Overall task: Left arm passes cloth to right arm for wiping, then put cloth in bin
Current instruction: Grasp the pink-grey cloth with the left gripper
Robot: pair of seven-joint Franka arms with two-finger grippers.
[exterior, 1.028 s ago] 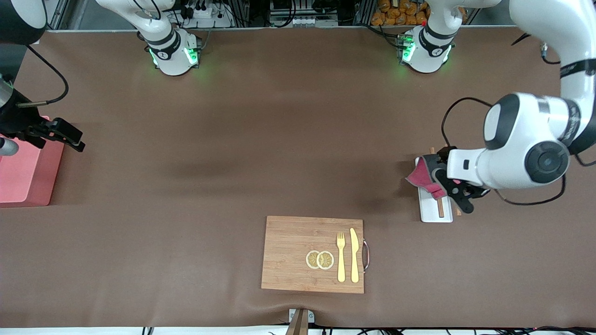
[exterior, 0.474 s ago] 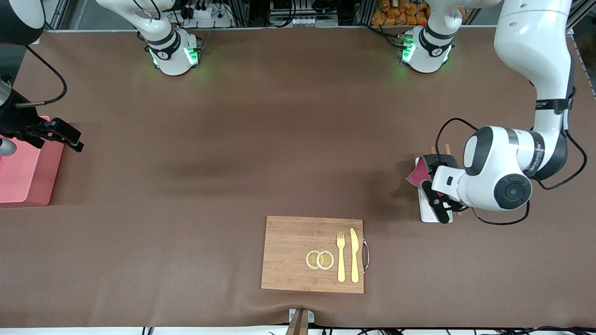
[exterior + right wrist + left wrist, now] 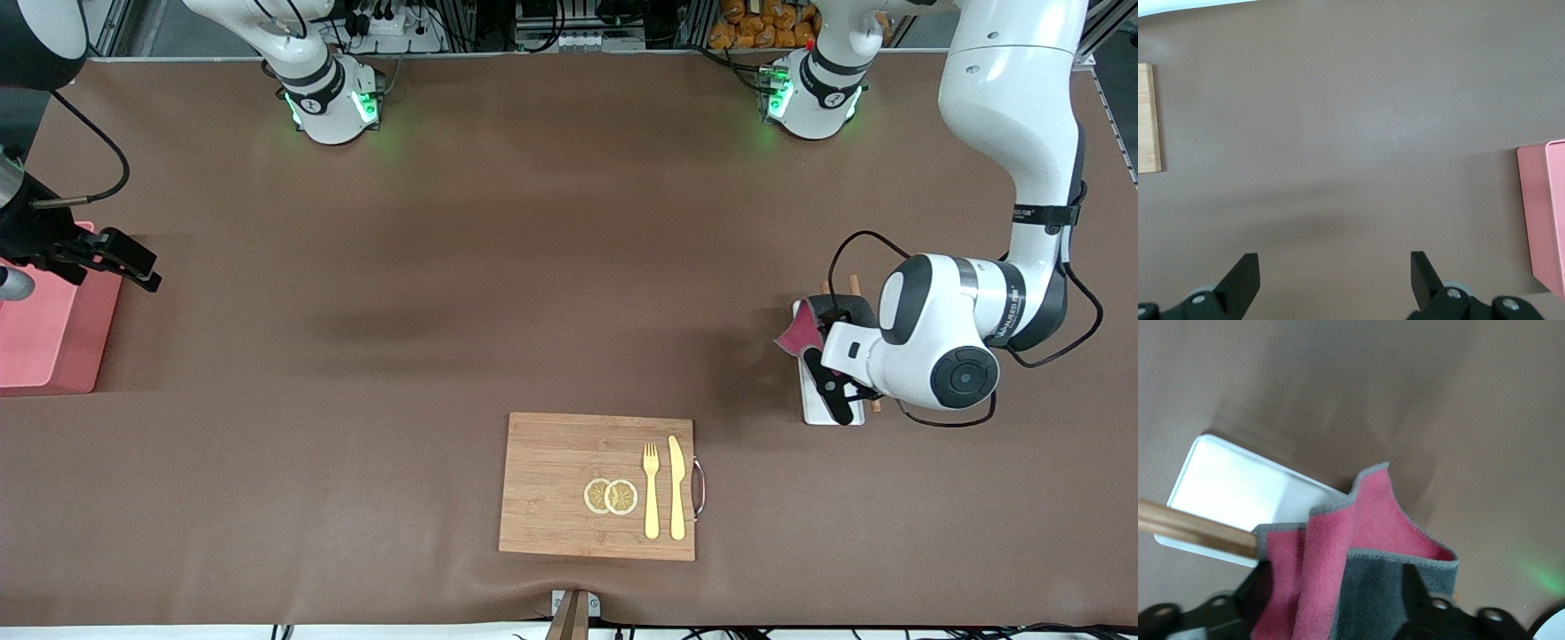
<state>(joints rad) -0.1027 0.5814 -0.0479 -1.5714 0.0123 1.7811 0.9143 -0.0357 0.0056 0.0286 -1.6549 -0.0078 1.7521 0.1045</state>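
The cloth (image 3: 794,334), crimson-pink with a dark grey face, hangs over the raised wooden bars of a rack with a white base (image 3: 819,405) toward the left arm's end of the table. My left gripper (image 3: 825,360) is down over it, open, with a finger on each side of the cloth (image 3: 1365,540); the left gripper (image 3: 1336,577) does not pinch it. My right gripper (image 3: 140,268) is open and empty, and waits just beside the salmon-pink bin (image 3: 44,338) at the right arm's end. The right gripper (image 3: 1335,263) is over bare mat; the bin (image 3: 1545,213) shows at that view's edge.
A wooden bar of the rack runs above the white base (image 3: 1238,480), under the cloth. A wooden cutting board (image 3: 596,484) with two lemon slices, a fork and a knife lies near the front edge. A brown mat covers the table.
The left arm has folded in and its gripper has come down around the cloth on the rack. The cloth has barely moved. The right arm has not moved.
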